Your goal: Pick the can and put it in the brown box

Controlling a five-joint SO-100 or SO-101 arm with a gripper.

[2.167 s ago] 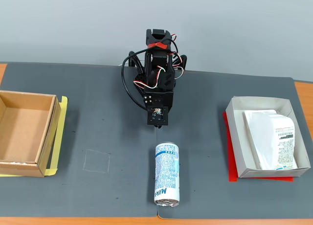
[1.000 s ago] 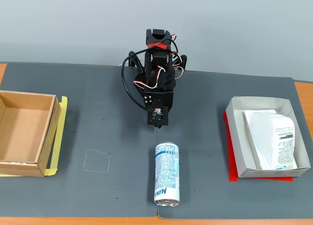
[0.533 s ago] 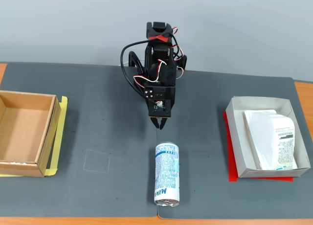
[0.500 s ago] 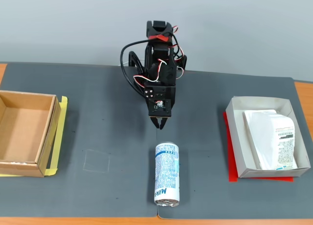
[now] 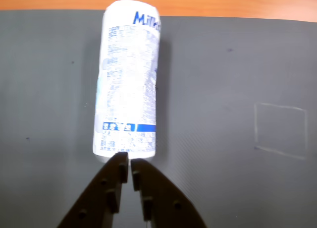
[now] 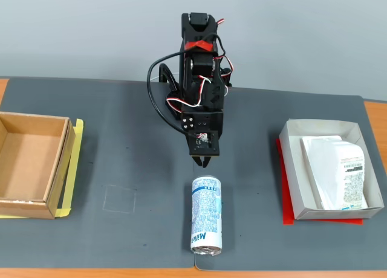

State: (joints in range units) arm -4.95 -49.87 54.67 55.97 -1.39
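In the fixed view I see the can lying on its side on the dark surface, near the front edge, Milkis end toward the camera. Just behind its far end is my end effector, fingers together, nothing held; in the wrist view the tips sit right at the can end. Box is far left on yellow tape, empty. White tray with packet is far right.

Fixed view: tan cardboard tray far left; slim white drink can centre front, lying; white box far right.
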